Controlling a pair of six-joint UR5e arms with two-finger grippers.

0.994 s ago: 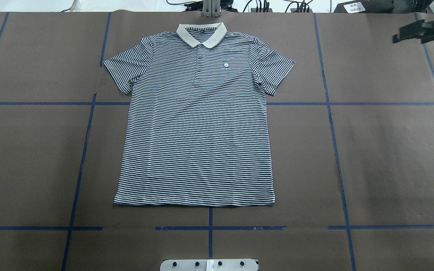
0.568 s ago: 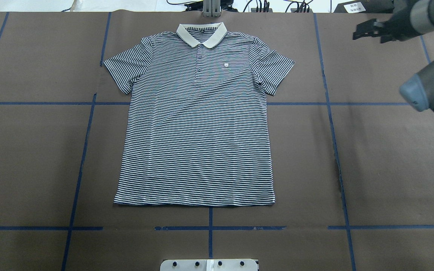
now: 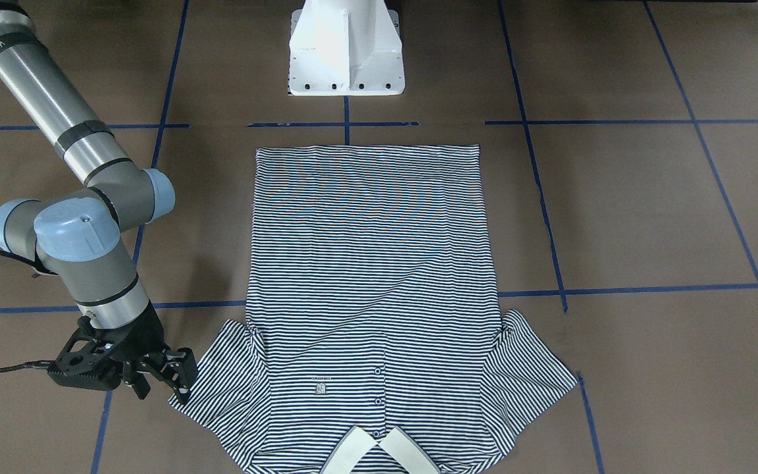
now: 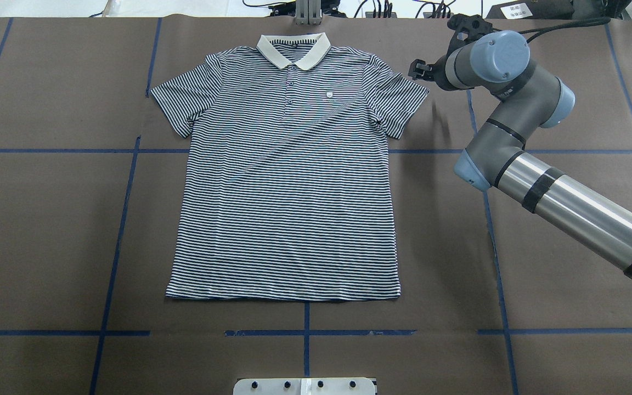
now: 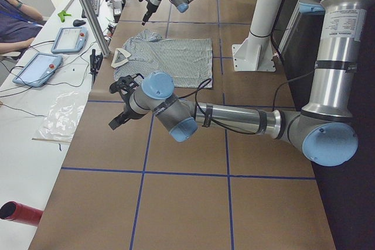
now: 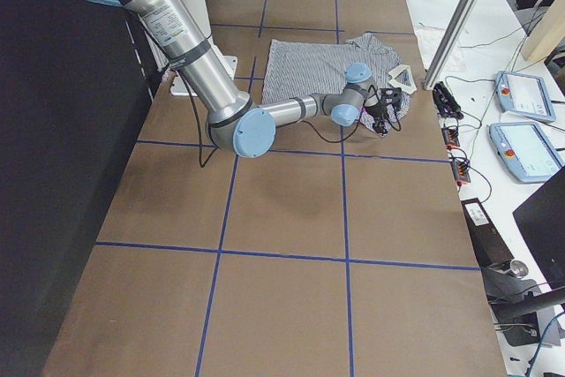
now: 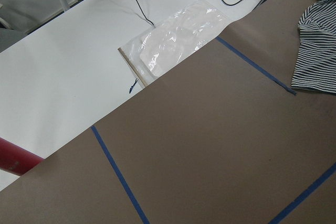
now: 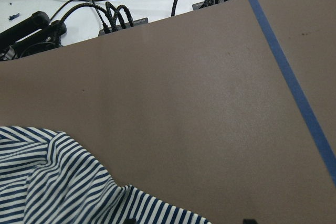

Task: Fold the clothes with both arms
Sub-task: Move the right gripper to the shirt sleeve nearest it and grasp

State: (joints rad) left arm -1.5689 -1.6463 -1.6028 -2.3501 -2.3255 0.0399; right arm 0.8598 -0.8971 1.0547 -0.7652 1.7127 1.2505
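In swings the right gripper, fingers apart, now just beside the flat, unfolded shirt at its sleeve. A sleeve grasp looks next. The left gripper hangs well clear, its state untellable.

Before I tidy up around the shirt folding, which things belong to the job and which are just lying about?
Job: striped polo shirt, right arm, left arm.
Lying about: clear plastic bag, red tube, control pendants, black cables.

Navy-and-white striped polo shirt, cream collar — brown table gridded in blue tape.
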